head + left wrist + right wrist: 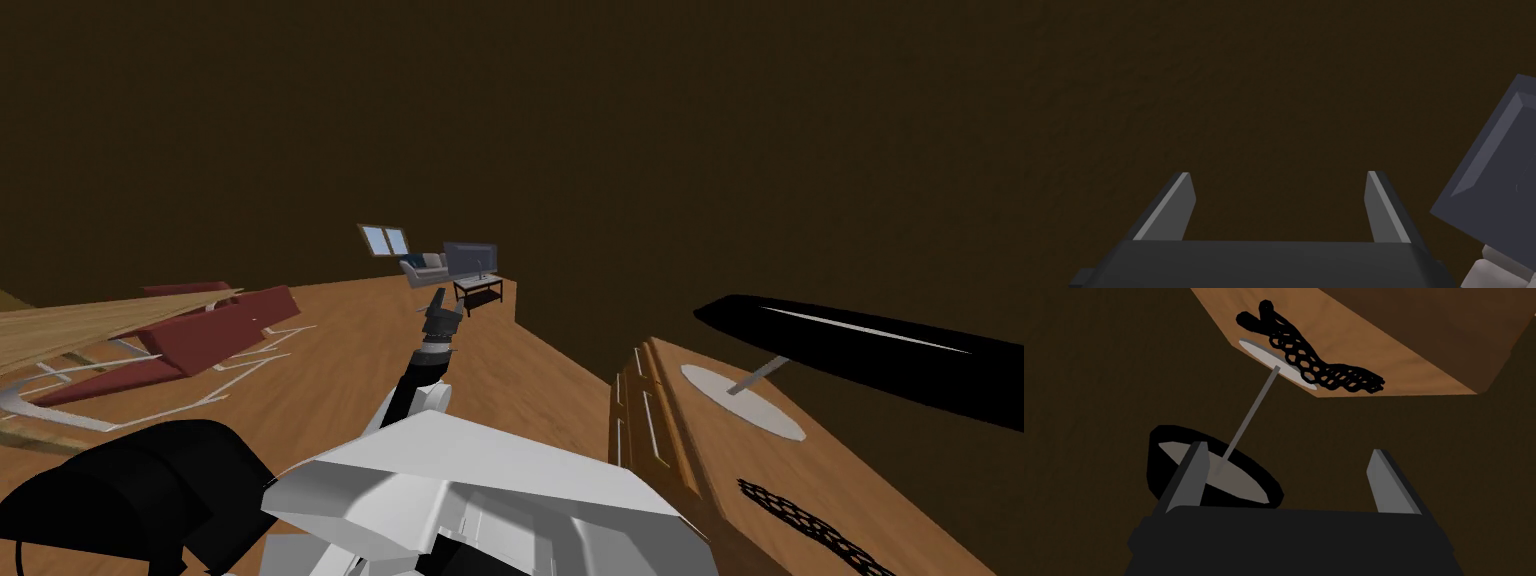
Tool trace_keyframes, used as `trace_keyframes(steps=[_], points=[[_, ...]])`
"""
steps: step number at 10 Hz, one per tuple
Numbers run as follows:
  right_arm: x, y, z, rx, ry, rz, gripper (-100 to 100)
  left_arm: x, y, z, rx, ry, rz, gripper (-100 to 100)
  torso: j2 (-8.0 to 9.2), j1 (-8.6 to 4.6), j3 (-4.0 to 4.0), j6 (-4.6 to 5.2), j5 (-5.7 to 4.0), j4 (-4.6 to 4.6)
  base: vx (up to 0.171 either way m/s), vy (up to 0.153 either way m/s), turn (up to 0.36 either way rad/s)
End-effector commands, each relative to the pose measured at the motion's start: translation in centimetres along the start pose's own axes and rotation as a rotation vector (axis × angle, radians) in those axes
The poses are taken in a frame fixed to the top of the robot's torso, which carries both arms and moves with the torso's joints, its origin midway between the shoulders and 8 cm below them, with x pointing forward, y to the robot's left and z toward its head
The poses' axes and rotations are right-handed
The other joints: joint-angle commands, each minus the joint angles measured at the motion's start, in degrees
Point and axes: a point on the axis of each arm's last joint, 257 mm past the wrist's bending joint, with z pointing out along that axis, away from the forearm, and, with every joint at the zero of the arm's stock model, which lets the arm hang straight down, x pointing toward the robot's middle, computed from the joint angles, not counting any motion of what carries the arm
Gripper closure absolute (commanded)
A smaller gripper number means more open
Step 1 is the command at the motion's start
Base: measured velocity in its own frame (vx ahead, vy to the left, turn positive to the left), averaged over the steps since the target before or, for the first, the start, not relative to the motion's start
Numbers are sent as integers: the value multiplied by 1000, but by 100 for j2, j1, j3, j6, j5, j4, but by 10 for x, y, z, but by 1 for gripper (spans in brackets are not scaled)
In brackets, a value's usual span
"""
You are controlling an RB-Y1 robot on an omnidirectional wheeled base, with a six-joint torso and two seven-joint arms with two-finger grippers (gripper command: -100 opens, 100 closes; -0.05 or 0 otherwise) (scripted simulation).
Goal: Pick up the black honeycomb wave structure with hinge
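My right claw (1287, 454), wide open, faces the black honeycomb strip (1305, 359) on the surface (1414, 373); likely light and hinge-floppy, best pinched across its middle.

A living room: sofa (425, 267), television (470, 258), low table (478, 289) (window (384, 240) behind).

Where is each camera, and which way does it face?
Head: on the head, looking down at wooden floor and cabinet; one arm shows.
Left wrist: on the left hand, facing a dark brown wall; left gripper open.
Right wrist: on the right hand, facing the cabinet top; right gripper open.
Shared: head and right wrist show the lamp and black honeycomb structure.
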Motion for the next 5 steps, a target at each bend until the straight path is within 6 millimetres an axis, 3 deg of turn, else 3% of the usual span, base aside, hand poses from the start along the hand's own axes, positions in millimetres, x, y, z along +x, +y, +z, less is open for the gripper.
trace_keyframes(steps=[1,2,3,4,5], points=[[22,-25,-9,36,51,-88,-100,0,0,0,0,0,0,0,0,0,0,0,0,0,-52,-8,455],[30,-26,-11,40,66,-84,-100,0,0,0,0,0,0,0,0,-1,0,2,0,-1,-39,-14,254],[51,-45,-22,68,118,-149,-100,0,0,0,0,0,0,0,-4,-1,-2,7,-1,-1,-38,-12,369],[53,-45,-22,68,121,-148,-100,0,0,0,0,0,0,0,-4,0,-3,3,0,-2,-31,-17,292],[67,-62,-32,90,159,-213,-100,0,0,0,0,0,0,0,-8,-3,-5,6,-1,-2,-34,-18,373]])
